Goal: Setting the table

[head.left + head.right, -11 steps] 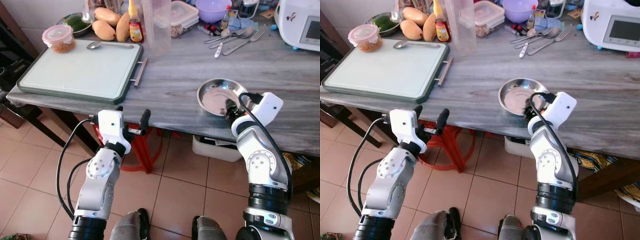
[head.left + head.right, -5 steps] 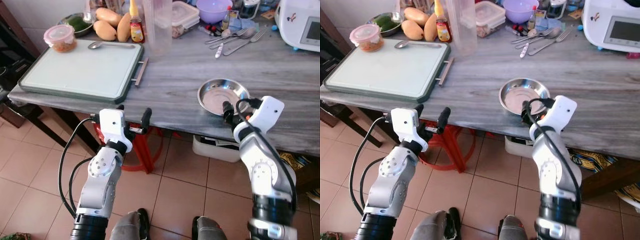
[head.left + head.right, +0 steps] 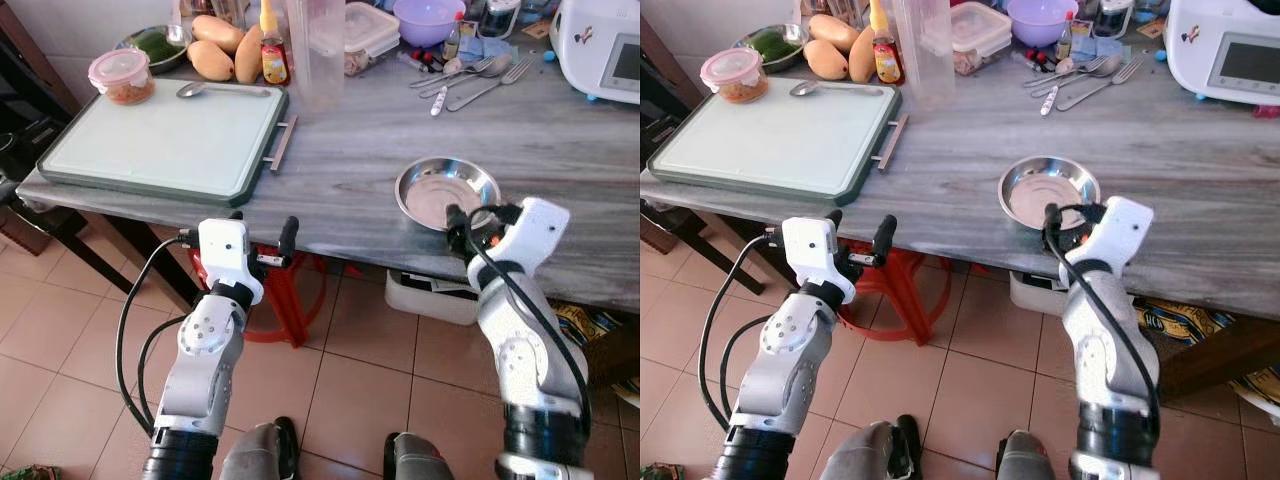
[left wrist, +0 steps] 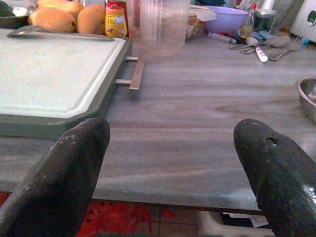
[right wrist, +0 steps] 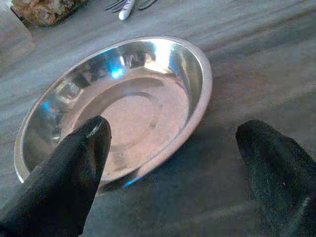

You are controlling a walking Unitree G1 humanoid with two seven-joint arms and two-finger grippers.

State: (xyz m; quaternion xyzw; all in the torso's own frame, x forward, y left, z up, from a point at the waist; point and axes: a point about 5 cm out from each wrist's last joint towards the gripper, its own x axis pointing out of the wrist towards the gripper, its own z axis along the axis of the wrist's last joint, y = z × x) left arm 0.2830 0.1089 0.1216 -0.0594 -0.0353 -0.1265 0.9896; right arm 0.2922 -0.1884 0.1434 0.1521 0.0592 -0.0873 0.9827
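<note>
While the steel plate (image 3: 446, 191) sits near the front edge of the grey table (image 3: 370, 140), the right gripper (image 3: 470, 218) hovers just at the plate's near rim with its two black fingers spread wide, holding nothing. The rim is thin, shiny and sloped, so a pinch there would likely slip, and a push from below the edge could slide the plate farther in or tip it toward the floor. The left gripper (image 3: 263, 228) hovers just in front of the table edge, above the table's height, fingers likewise parted and empty, near the green-rimmed cutting board (image 3: 165, 140).

In the head views the right gripper's fingers are mostly hidden behind the white wrist housing and its cable. Whether a fingertip touches the rim cannot be told. The cutlery (image 3: 465, 75) at the back is small and partly tangled together.
</note>
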